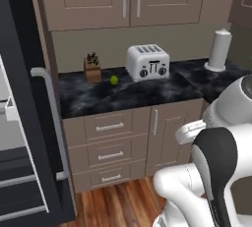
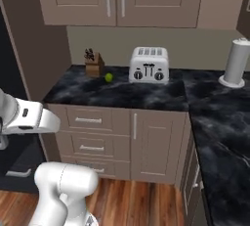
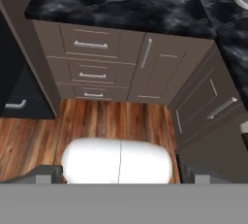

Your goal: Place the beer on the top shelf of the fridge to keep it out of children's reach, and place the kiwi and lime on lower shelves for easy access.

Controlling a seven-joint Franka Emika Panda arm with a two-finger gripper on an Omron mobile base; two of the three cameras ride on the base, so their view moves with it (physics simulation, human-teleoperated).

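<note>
Pincer [image 3: 127, 175]: jaws stood wide apart, one dark fingertip [image 3: 48, 172] near each lower corner of the hand view, nothing between them. Logged as open and empty.

Lime [image 1: 114, 79]: it sat on the black worktop [image 1: 147, 96], toward the back edge, between the knife block [image 1: 92, 69] and the toaster [image 1: 147, 62], near both and touching neither. It sat a little nearer the block's side than the toaster's front, well back from the front edge.

Relation that mattered: in the hand view the lime lay at the very top, slightly left of the midline, with the whole drawer stack [image 1: 109, 142] and a stretch of wood floor between it and the jaws. I judged the hand to be well short of the fruit and higher than the worktop, looking obliquely down the cabinet fronts. The reach called for was therefore forward and down, with a small correction to the left.

The lime is a ball, so there was no long axis to line up with and any jaw heading would serve. I noted a risk of it rolling if nudged.

Fridge [image 1: 29, 123]: its black door and grey bar handle [image 1: 49, 118] stood at the worktop's left end, so I expected the carry to go leftward to a lower shelf.
</note>
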